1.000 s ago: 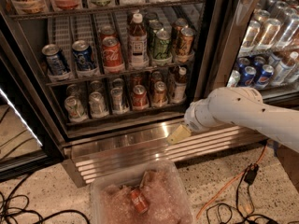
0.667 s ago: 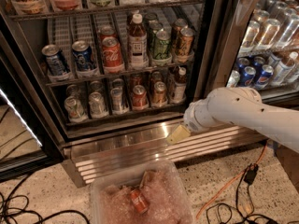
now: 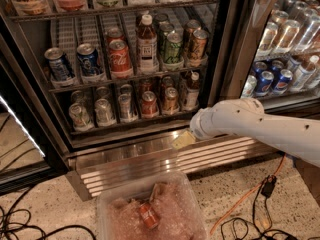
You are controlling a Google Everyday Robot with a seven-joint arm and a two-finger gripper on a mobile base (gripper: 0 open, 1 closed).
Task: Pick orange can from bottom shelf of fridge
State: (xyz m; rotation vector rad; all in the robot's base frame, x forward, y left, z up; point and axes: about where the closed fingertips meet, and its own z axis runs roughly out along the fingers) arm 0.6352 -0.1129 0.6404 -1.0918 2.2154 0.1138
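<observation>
The orange can (image 3: 170, 100) stands upright at the front of the bottom shelf (image 3: 125, 127) of the fridge (image 3: 229, 49), right of centre. A redder can (image 3: 148, 104) is on its left and a brown bottle with a white cap (image 3: 191, 90) on its right. Silver cans (image 3: 104, 112) fill the left lanes. My gripper (image 3: 183, 139) is at the end of the white arm (image 3: 250, 126). It hangs outside the fridge, in front of the ribbed steel base (image 3: 150, 160), below and slightly right of the orange can, not touching it.
The rack above holds blue cans (image 3: 75, 63), a red cola can (image 3: 120, 59), a bottle and green cans. A clear tub of pink bubble wrap with a red can (image 3: 148, 216) sits on the floor below the gripper. Cables (image 3: 250, 209) lie on the floor. A second cooler (image 3: 285, 59) stands at the right.
</observation>
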